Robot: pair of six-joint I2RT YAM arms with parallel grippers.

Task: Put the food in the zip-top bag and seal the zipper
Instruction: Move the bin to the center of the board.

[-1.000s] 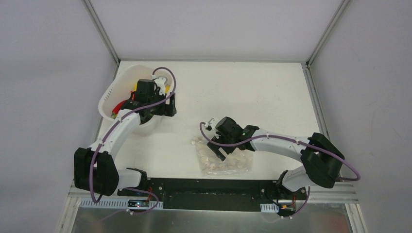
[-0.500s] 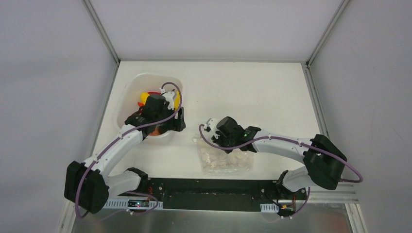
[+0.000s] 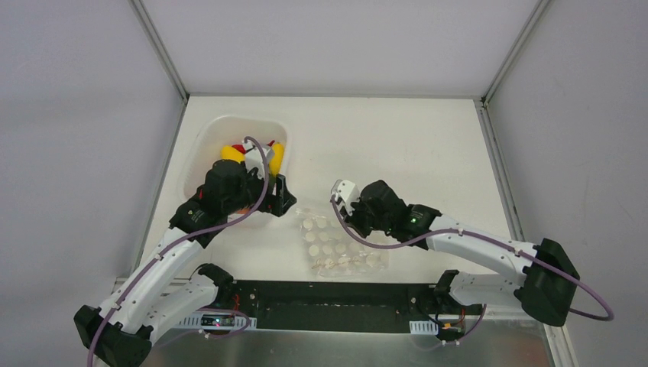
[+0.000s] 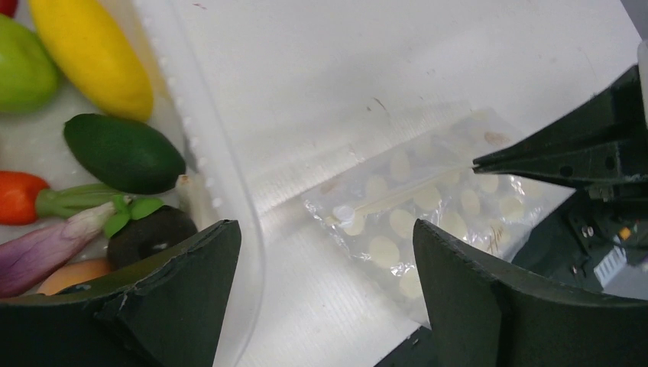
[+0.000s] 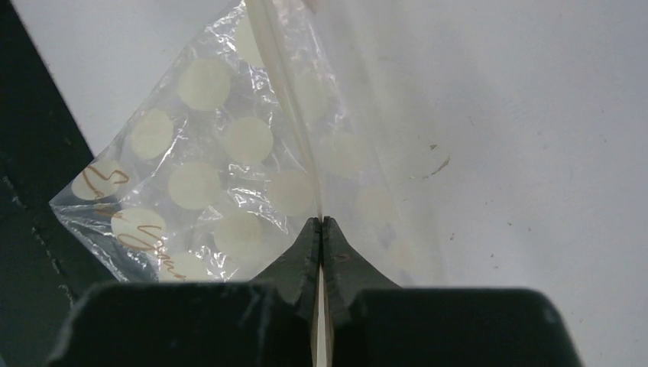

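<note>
1. Inside the tub (image 3: 195, 149): food (image 4: 92, 53) in yellow, green, red, orange and purple.
2. Just right of the tub, on the table (image 3: 413, 145): bag (image 3: 336, 246), partly lifted.
3. Over the right rim of the tub: left gripper (image 4: 325, 252), hangs with jaws wide apart and empty.
4. Farther right of the tub, past the bag: right gripper (image 5: 321, 225), presses its jaws together on a raised edge of the bag.

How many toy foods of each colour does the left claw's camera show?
Yellow: 1
Light green: 1
Dark green: 1
Red: 2, one a corner sliver
Pale purple: 1
Dark brownish: 1
Orange: 1
Total: 8
</note>
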